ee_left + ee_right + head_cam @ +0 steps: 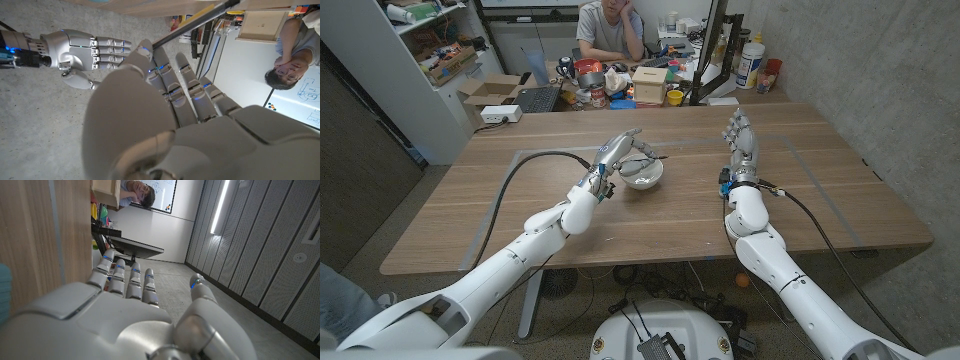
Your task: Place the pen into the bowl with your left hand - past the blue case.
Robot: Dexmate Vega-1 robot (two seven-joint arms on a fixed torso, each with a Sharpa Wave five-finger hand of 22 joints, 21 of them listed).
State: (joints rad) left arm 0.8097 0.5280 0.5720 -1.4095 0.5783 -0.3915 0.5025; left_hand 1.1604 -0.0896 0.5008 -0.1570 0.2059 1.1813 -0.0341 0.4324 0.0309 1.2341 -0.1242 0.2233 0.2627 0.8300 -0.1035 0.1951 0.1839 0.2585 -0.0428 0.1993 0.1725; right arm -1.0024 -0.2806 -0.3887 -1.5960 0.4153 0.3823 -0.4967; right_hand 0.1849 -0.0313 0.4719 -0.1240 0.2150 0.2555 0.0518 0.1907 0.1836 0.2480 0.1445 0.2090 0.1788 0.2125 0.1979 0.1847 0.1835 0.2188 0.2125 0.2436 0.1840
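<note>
Nearest, the left hand (pixel 617 155) hovers over the white bowl (pixel 644 172), pinching the dark pen (pixel 653 158) above its rim. Right hand (pixel 740 140) stands well apart, fingers straight, holding nothing, bare table (pixel 820 190) beyond.

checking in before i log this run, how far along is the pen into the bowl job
Nearly done, not finished. The left hand hovers over the white bowl and holds the pen, whose dark tip pokes out over the bowl's far rim; in the left wrist view the pen sticks out past the fingers. What is left: letting the pen go into the bowl. The right hand stands open, fingers up, beside the bowl, holding nothing.
</note>
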